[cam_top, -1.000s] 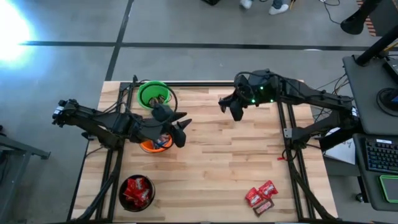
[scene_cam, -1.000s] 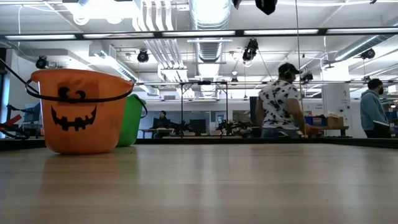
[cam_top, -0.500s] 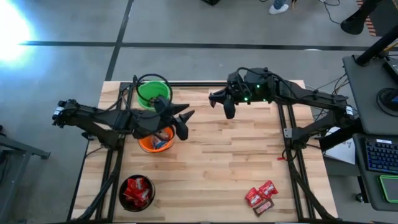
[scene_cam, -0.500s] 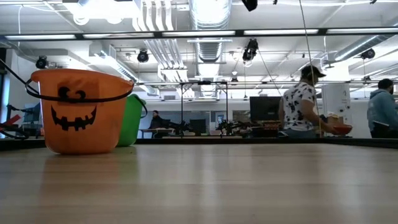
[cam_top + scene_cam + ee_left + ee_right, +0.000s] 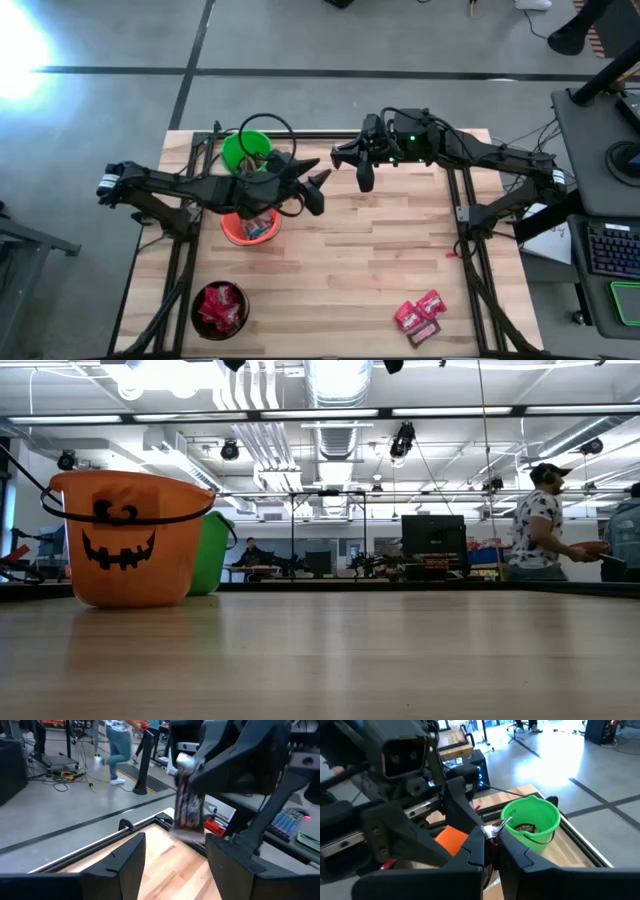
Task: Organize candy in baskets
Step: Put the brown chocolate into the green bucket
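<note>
Handover in mid-air over the far middle of the counter (image 5: pixel 340 270): right claw (image 5: pixel 364 176) is clamped on a dark brown wrapped candy (image 5: pixel 189 810), silver crimped end showing between its fingers in the right wrist view, and holds it out toward the left arm. Left claw (image 5: pixel 312 190) faces it with fingers (image 5: pixel 131 854) spread apart and nothing between them, just beside the candy but not touching. Green basket (image 5: pixel 246 150) sits at the far left with a few dark candies inside; orange basket (image 5: pixel 250 226) is just near of it, partly under the left arm, holding blue-and-white pieces; black basket (image 5: pixel 219 309) at the near left corner is full of red ones. A small pile of red candy plus one dark piece (image 5: pixel 420 316) lies loose at the near right. The candy looks light, with a glossy, likely slippery wrapper and a firm body; the crimped ends are floppy, so the left claw probably should pinch across the free middle of the bar, clear of the right claw's fingers. A dark piece likely belongs in the green basket.
</note>
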You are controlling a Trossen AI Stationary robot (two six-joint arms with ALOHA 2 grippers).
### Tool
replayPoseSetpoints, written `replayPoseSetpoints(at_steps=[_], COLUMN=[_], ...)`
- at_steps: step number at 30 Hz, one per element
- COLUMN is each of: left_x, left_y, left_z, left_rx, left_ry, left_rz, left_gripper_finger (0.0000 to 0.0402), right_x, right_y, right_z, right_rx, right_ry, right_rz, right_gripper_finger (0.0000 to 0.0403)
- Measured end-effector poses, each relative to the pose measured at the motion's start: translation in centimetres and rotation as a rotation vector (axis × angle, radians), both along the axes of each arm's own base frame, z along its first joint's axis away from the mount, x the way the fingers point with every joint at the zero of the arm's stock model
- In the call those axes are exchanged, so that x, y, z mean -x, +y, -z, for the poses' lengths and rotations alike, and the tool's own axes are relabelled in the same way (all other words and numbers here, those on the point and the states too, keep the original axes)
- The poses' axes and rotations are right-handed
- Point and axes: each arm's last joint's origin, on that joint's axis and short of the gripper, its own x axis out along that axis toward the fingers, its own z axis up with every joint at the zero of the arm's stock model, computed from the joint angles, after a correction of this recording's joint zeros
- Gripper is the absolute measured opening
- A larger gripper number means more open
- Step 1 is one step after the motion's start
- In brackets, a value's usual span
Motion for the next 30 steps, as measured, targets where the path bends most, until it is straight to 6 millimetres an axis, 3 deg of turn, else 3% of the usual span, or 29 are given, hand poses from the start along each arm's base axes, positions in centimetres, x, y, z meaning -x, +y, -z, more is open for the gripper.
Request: replayPoseSetpoints(at_steps=[8,13,30], left_x=[-2.0,-2.2,-3.6], left_y=[0.1,0.0,0.6], left_z=[-1.3,-2.7,-2.6], left_rx=[-0.058,-0.052,-0.068], left_ry=[0.035,0.109,0.247], left_rz=[0.0,0.023,-0.005], left_gripper_finger=[0.0208,0.0217,0.022], right_x=[-0.8,-0.7,-0.7], right_y=[-0.1,-0.1,-0.1], right_z=[0.7,0.6,0.6], right_rx=[0.013,0.019,0.008], right_ry=[0.023,0.021,0.023], right_rz=[-0.005,-0.006,-0.015], right_gripper_finger=[0.0013,0.0013,0.0013])
